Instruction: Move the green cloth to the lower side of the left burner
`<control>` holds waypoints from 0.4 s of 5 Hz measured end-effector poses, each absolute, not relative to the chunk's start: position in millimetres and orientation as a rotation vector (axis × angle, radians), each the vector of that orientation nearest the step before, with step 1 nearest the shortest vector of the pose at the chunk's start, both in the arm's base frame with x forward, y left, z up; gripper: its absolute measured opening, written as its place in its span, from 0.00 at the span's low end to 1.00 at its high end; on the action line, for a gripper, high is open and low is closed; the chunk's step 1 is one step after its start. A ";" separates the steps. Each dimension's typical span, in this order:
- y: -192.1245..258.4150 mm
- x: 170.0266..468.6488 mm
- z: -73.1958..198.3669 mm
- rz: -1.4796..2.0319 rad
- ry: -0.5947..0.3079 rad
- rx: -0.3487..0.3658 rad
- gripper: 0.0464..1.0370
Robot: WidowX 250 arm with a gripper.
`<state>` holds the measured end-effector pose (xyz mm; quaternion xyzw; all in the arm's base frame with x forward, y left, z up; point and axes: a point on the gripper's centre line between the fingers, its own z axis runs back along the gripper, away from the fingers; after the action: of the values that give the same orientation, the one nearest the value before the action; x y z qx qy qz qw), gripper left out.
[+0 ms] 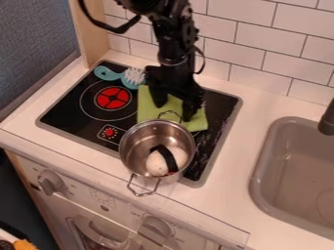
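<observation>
The black gripper (174,108) hangs over the middle of the stove with its two fingers spread apart, low above or on the green cloth; whether the tips touch it I cannot tell. The green cloth (147,110) lies on the black stove top, right of the left burner (114,98), which is a red disc inside a thin ring. Part of the cloth is hidden under the gripper, and its lower edge is partly behind the metal pot.
A metal pot (134,146) holding a white and black item stands at the stove's front. A teal brush (111,74) with white bristles lies behind the left burner, close to the gripper. The stove knob (110,132) is front left; a grey sink (264,168) is at right.
</observation>
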<state>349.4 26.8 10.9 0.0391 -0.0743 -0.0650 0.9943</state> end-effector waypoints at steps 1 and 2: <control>42.8 339.3 14.3 -0.067 -0.141 0.097 0.96; 55.2 330.8 19.5 -0.014 -0.140 0.122 0.96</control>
<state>330.8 55.2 19.5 0.0610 -0.0701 -0.0072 0.9957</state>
